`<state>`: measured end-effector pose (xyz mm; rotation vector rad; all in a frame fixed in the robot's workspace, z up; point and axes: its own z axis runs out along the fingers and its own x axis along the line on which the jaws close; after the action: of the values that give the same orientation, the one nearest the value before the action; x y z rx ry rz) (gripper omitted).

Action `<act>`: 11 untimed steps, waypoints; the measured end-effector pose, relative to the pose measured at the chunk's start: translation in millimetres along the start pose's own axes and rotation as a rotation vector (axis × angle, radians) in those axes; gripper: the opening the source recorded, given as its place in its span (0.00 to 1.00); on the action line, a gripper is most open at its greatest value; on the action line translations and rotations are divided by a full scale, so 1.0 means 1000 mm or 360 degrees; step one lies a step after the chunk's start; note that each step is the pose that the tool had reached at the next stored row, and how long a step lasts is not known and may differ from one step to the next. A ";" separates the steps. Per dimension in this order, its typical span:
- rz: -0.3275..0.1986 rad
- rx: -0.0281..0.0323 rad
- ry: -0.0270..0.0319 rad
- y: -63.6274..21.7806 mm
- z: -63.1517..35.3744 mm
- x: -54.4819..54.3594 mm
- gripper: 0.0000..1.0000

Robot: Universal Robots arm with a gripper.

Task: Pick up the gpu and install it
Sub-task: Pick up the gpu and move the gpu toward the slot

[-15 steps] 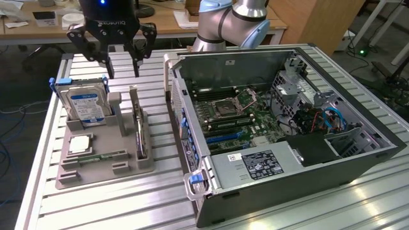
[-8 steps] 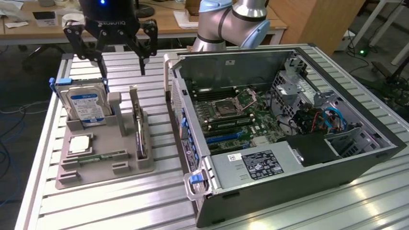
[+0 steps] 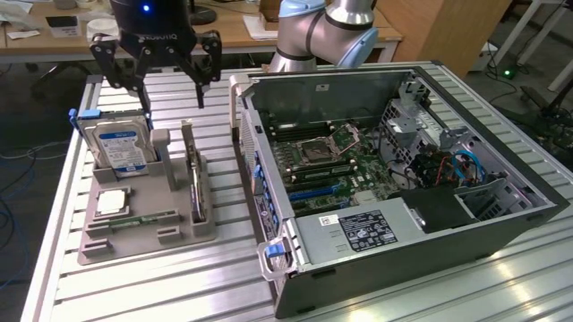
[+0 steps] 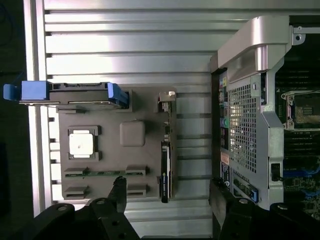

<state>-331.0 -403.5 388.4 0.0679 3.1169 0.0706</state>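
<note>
One thin, flat, dark gpu [image 3: 194, 181]

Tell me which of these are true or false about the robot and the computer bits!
1. The pincer is open and holds nothing. True.
2. The gpu is already inside the case. False: it stands on edge in the grey tray, outside the case.
3. The hard drive has a blue label. True.
4. The case is closed up. False: its side is open and the board inside shows.
5. The pincer hangs above the tray. True.
</note>
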 end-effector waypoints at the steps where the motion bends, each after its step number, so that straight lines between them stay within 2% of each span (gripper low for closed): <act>1: 0.0000 -0.00017 0.00002 -0.0004 0.0004 0.000 0.76; 11: 0.0000 -0.00030 0.00043 -0.0041 0.0111 -0.001 0.76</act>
<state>-329.5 -407.1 377.1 0.0679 3.1196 0.0737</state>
